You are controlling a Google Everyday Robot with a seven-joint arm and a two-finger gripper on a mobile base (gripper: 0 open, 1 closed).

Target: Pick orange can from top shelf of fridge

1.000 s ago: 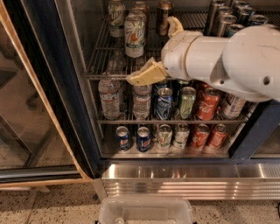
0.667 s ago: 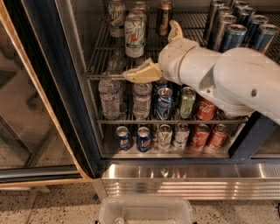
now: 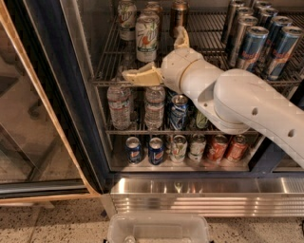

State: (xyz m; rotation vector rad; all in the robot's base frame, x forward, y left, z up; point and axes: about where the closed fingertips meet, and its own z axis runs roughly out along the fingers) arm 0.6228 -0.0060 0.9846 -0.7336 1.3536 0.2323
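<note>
Orange can (image 3: pixel 178 13) standing upright at the back of the top shelf (image 3: pixel 209 28)!
Gripper (image 3: pixel 152 52) is inside the fridge (image 3: pixel 199 197), spread wide: one finger (image 3: pixel 181 38) pokes up just below that can, the other lies along the shelf's front rail, under a white-and-green can (image 3: pixel 146 33).

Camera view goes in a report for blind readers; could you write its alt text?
A white robot arm holds its gripper, tan fingers spread open, at the grey wire top shelf of a glass-door fridge, in front of a dark orange-brown drink can. Tall white-and-green cans stand beside it.
</note>
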